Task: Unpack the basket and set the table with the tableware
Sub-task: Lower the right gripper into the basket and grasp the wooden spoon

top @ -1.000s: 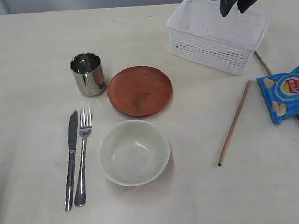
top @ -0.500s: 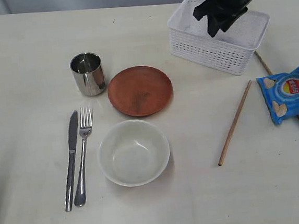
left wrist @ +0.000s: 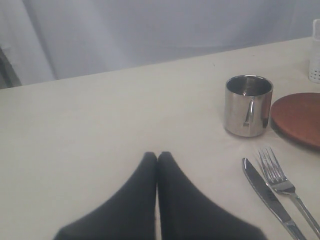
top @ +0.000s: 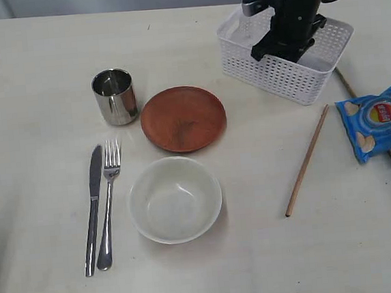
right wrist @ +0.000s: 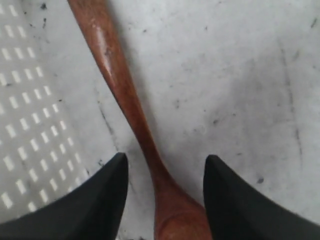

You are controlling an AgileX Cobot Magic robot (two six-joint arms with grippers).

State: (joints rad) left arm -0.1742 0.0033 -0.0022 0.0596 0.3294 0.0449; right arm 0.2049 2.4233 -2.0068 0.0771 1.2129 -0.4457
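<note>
The right gripper (right wrist: 165,165) is down inside the basket (top: 272,78), its fingers (right wrist: 100,200) spread apart. The spoon (right wrist: 120,85) lies flat on the basket's floor, and its handle runs between the two fingers with a gap showing on either side. The bowl end of the spoon is at the picture's edge, by the fingers, and the handle reaches toward the basket's lattice wall (right wrist: 25,125). In the exterior view the right arm comes down into the basket's middle and hides the spoon.

The left gripper (left wrist: 158,156) hangs far left of the basket, well above the table (top: 37,64), with its fingertips pressed together and nothing between them.

Just right of the basket, one chopstick (top: 344,82) slants away from its corner and passes under a crisp packet (top: 378,120). The other chopstick (top: 307,160) lies in front of the basket, apart from it. The plate (top: 183,118) sits near the basket's left front, with the cup (top: 114,97) left of that. The bowl (top: 175,199), fork (top: 110,202) and knife (top: 93,207) are well apart from the basket, forward and left.
</note>
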